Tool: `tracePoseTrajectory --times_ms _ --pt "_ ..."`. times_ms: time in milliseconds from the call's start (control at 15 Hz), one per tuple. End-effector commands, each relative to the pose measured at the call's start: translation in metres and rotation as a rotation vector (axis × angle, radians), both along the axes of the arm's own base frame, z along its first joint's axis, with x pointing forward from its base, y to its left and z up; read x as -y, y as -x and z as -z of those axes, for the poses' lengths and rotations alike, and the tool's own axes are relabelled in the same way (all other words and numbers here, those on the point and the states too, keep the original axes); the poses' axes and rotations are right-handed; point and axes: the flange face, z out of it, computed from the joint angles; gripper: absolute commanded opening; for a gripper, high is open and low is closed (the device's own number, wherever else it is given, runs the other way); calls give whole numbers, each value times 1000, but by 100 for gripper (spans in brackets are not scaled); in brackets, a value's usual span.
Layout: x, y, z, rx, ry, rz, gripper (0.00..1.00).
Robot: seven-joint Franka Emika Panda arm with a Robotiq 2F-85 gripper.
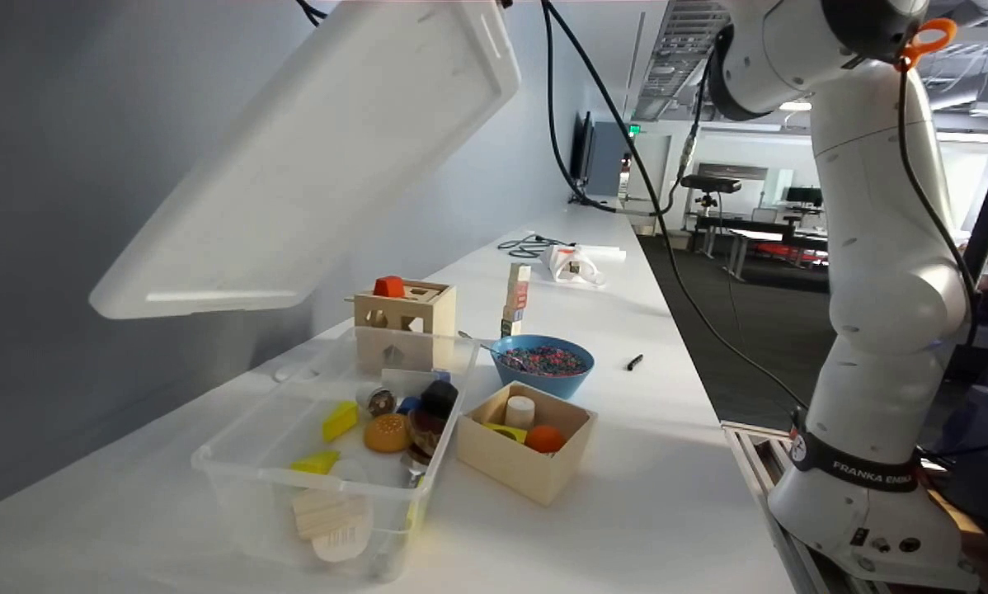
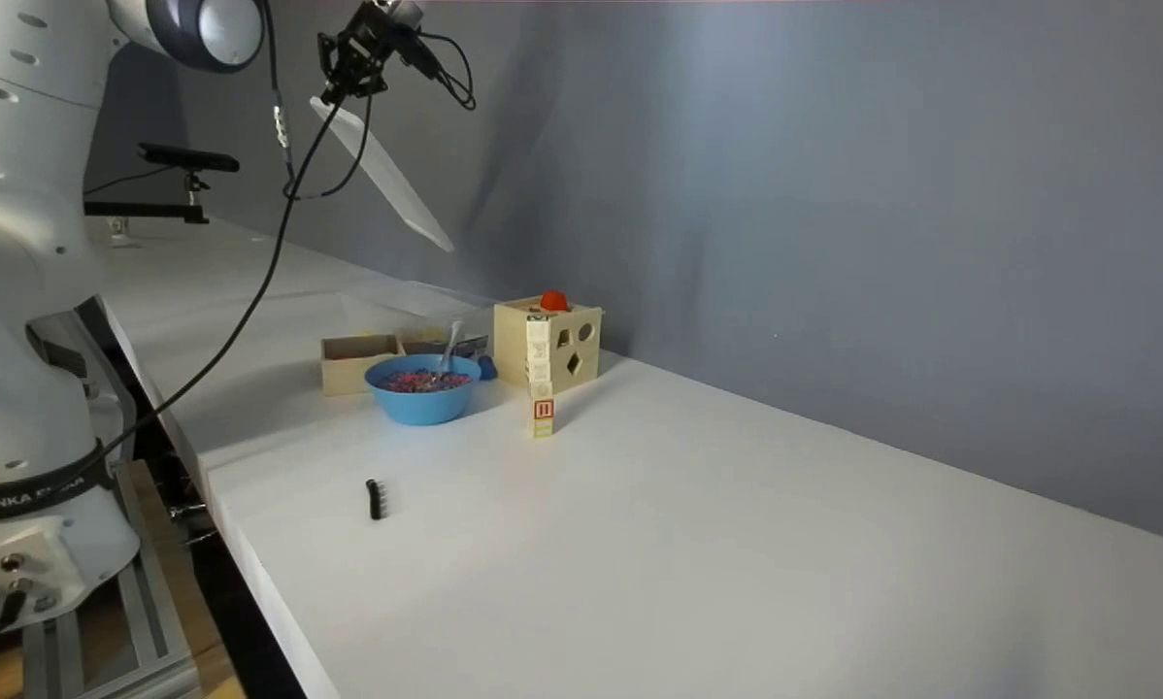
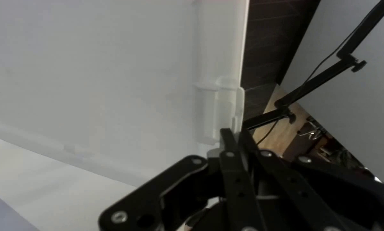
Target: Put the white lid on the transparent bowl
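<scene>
Evidently, the carrying step was in hand: the white lid (image 1: 321, 157) hung in the air, steeply tilted, higher than and well apart from the transparent bowl (image 1: 296, 478) (taken to be the clear rectangular bin with toys (image 1: 387, 433) inside, since its outline suited the lid). In the wrist view, the gripper (image 3: 237, 134) had its fingers nearly together, with one edge of the lid pinched between them; in an exterior view, it slanted downward from that grip toward the wall (image 2: 737, 291). Placement was not yet done. The next move, it seemed, called for turning the lid level, matching its corners to the bowl's, and lowering it onto the rim before letting go. A one-edge hold probably invited sagging, and the shape-sorting box (image 1: 399, 307), just beside the bowl, was a likely snag for a crooked approach.
</scene>
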Motion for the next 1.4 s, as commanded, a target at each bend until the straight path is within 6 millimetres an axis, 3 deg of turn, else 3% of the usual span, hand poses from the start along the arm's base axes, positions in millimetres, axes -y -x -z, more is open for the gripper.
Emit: tracePoseTrajectory --times_ms 0,267,867,933,1267,1333 --pt "-19 10 -4 102 83 130 2" --pt "-21 16 -10 182 135 251 2" --pt "27 18 2 261 325 539 2" --pt "27 11 -3 245 280 463 7" --pt "27 16 3 247 323 501 7" --pt "27 16 4 247 325 503 2"
